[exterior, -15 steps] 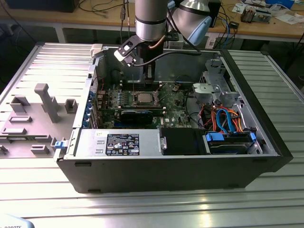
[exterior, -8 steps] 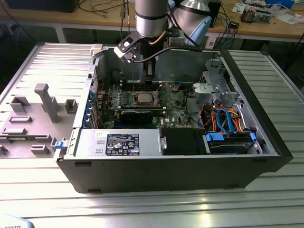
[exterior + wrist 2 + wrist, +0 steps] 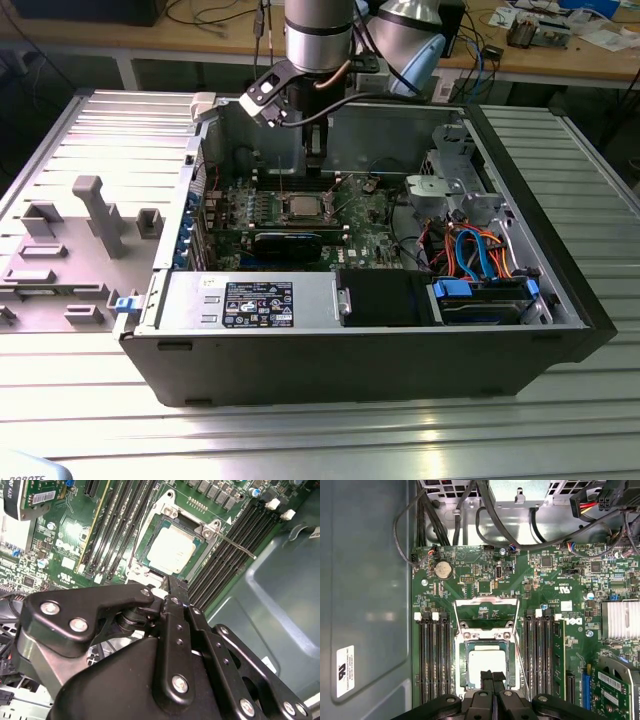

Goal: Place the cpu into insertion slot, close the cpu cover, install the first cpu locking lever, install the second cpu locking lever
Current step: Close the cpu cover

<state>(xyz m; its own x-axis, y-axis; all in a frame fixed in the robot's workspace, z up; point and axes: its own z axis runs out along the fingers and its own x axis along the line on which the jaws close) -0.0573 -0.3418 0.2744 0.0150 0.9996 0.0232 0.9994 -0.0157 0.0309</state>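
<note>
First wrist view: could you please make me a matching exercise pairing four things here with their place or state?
1. dull silver-grey square cpu
2. thin silver metal-frame cpu cover
3. long black memory slots
4. black gripper

a. either side of the insertion slot
b. shut, over the chip's edge
c. lying in the insertion slot
d. swung open, off the chip

Pairs: 1-c; 2-d; 3-a; 4-b.

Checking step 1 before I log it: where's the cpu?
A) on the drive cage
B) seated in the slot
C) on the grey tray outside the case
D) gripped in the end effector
B: in the first wrist view the cpu lies flat inside the slot on the board, and the end effector is shut over its near edge.
</note>
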